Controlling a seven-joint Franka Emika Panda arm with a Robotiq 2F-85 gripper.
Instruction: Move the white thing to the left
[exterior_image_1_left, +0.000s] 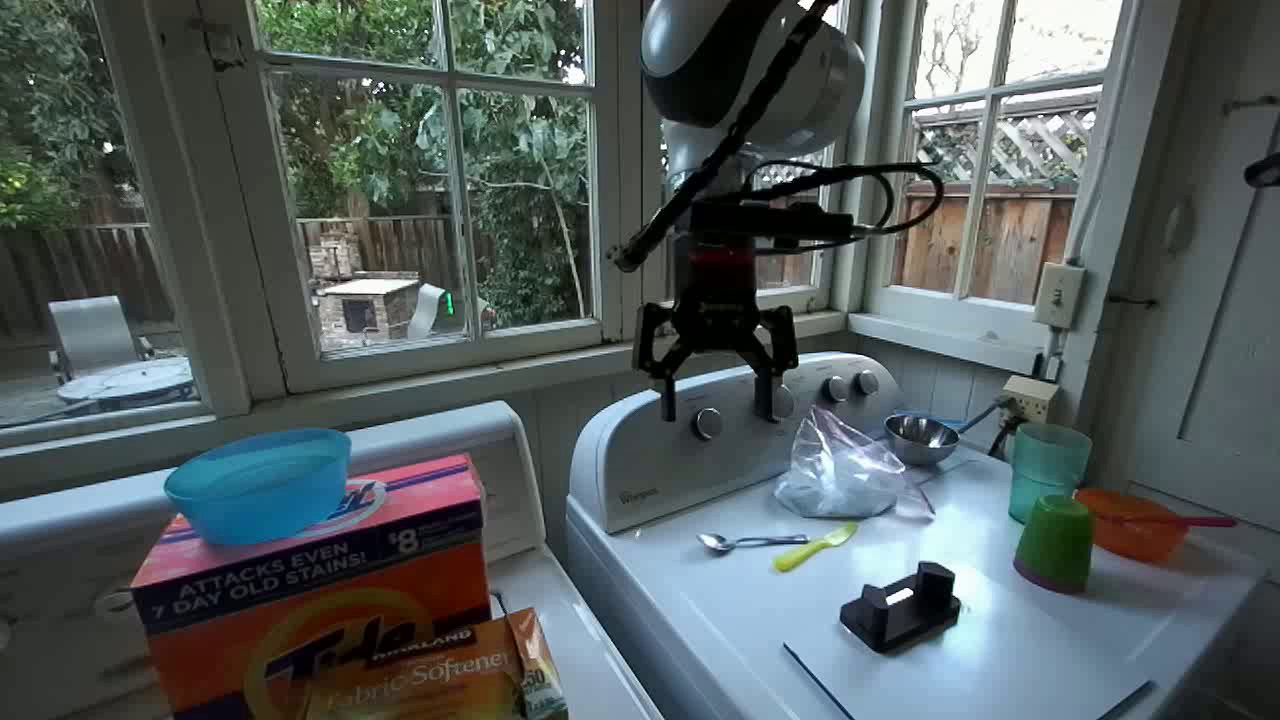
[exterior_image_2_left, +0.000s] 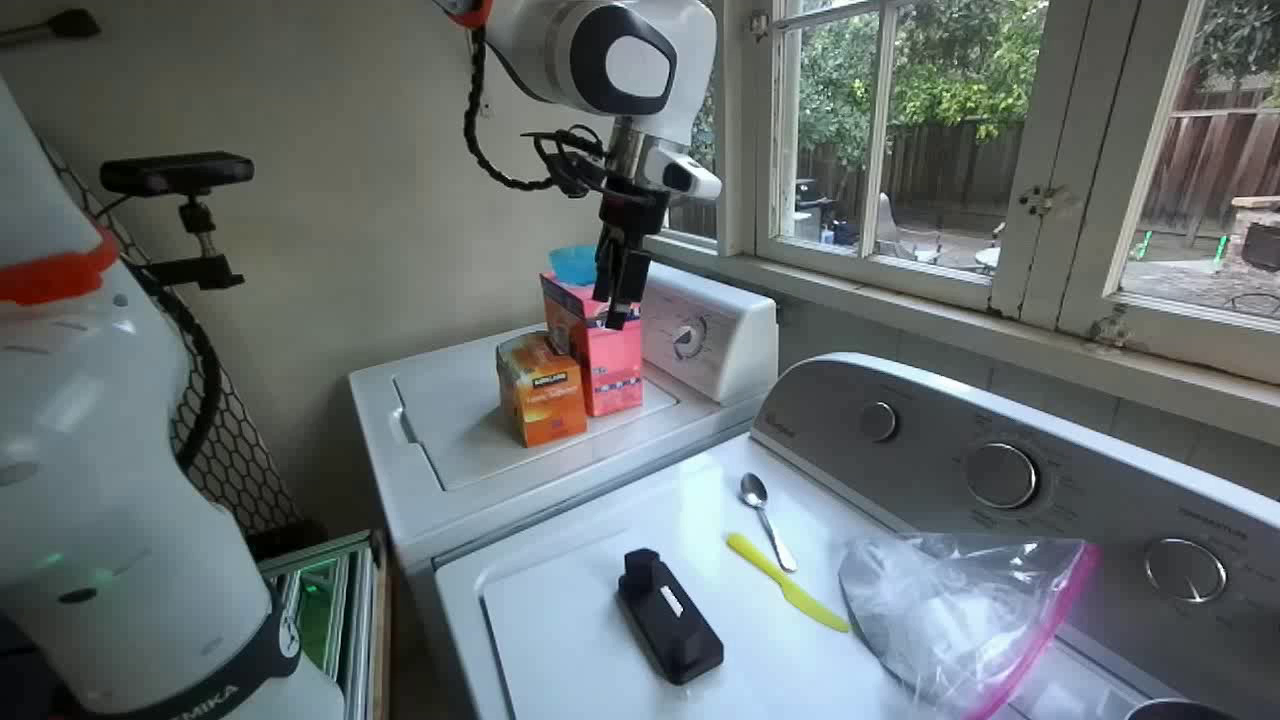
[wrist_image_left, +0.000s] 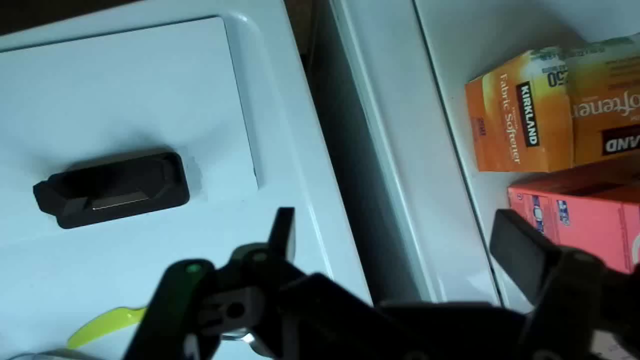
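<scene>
A clear plastic bag with whitish contents and a pink seal lies on the right-hand machine's white top, against its control panel; it shows in both exterior views (exterior_image_1_left: 838, 482) (exterior_image_2_left: 945, 610). It is the only loose whitish thing I can make out; whether it is the task's white thing I cannot tell. My gripper (exterior_image_1_left: 717, 405) is open and empty, pointing down. It hangs high above the machines, well apart from the bag. In the wrist view the gripper's (wrist_image_left: 397, 235) fingers are wide apart over the dark gap between the two machines.
A black holder (exterior_image_1_left: 900, 608), spoon (exterior_image_1_left: 750, 542) and yellow knife (exterior_image_2_left: 785, 582) lie near the bag. A metal pan (exterior_image_1_left: 922, 440), green cup (exterior_image_1_left: 1055, 545), teal cup (exterior_image_1_left: 1048, 465) and orange bowl (exterior_image_1_left: 1135, 530) stand beyond. A Tide box (exterior_image_2_left: 610, 365), softener box (exterior_image_2_left: 540, 390) and blue bowl (exterior_image_1_left: 260, 490) occupy the neighbouring machine.
</scene>
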